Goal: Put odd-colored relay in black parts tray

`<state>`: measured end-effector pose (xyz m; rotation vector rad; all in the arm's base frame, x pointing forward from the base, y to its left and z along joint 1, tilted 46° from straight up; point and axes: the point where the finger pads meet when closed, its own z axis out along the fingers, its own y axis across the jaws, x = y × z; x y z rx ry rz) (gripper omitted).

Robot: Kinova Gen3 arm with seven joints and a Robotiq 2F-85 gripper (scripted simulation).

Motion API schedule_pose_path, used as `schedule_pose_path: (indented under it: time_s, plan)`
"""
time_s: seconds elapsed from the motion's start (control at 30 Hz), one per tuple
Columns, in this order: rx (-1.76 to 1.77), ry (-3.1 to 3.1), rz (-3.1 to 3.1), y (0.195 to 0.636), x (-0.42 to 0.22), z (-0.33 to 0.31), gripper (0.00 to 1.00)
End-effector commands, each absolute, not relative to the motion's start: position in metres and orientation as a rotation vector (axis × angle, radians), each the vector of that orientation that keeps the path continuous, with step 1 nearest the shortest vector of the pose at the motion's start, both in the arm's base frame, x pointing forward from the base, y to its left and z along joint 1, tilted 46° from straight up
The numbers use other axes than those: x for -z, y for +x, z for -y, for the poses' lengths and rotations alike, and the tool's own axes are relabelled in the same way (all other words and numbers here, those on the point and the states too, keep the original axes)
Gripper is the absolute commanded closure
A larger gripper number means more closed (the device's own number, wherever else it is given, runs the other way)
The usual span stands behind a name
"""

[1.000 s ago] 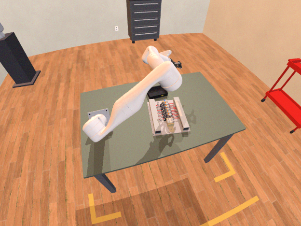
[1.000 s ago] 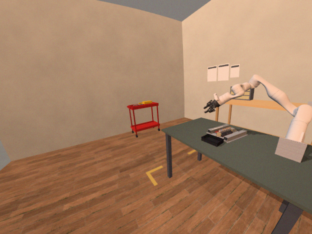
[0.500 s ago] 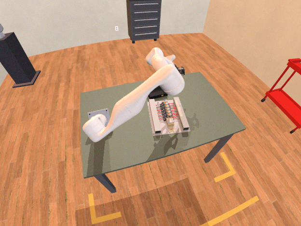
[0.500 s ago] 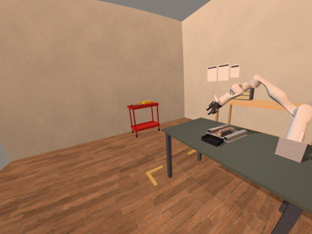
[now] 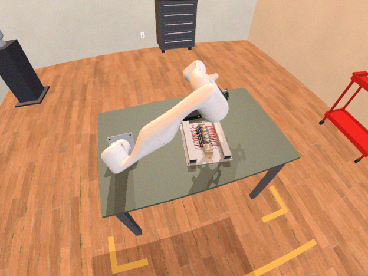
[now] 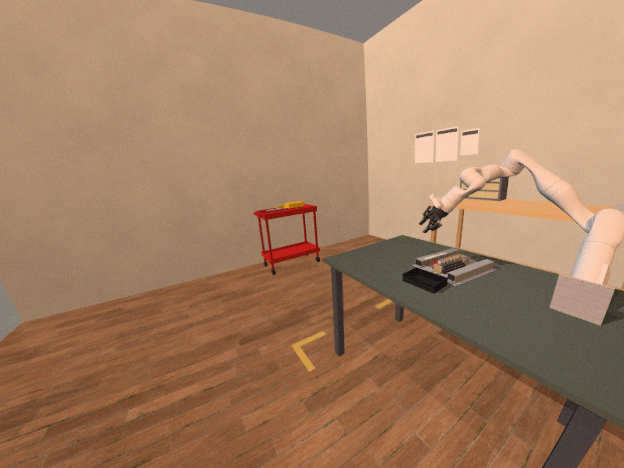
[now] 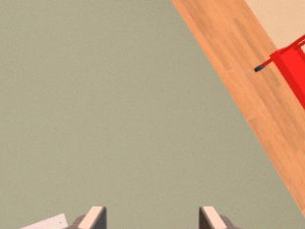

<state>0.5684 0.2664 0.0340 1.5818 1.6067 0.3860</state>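
My black claw (image 6: 429,220) is spread apart, holding nothing, high above the green bench (image 6: 504,312). The flat grey relay panel (image 5: 207,142) holds a row of orange-buttoned relays (image 5: 203,135), beside the black parts tray (image 6: 424,279).

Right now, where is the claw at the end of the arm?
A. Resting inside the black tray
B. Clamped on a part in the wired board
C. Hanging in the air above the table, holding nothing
C: the claw hangs open above the table, away from the board and the tray.
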Motion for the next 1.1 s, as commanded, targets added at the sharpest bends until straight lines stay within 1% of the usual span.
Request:
schedule_pose_path:
  time_s: [0.0,0.63,1.07]
  plan:
    - [-0.327,1.58,-1.602,0.568,-0.041,-0.25,0.39]
    - [-0.107,1.587,-1.598,0.56,-0.061,-0.191,0.39]
    - [0.071,1.601,-1.61,0.545,-0.076,-0.147,0.39]
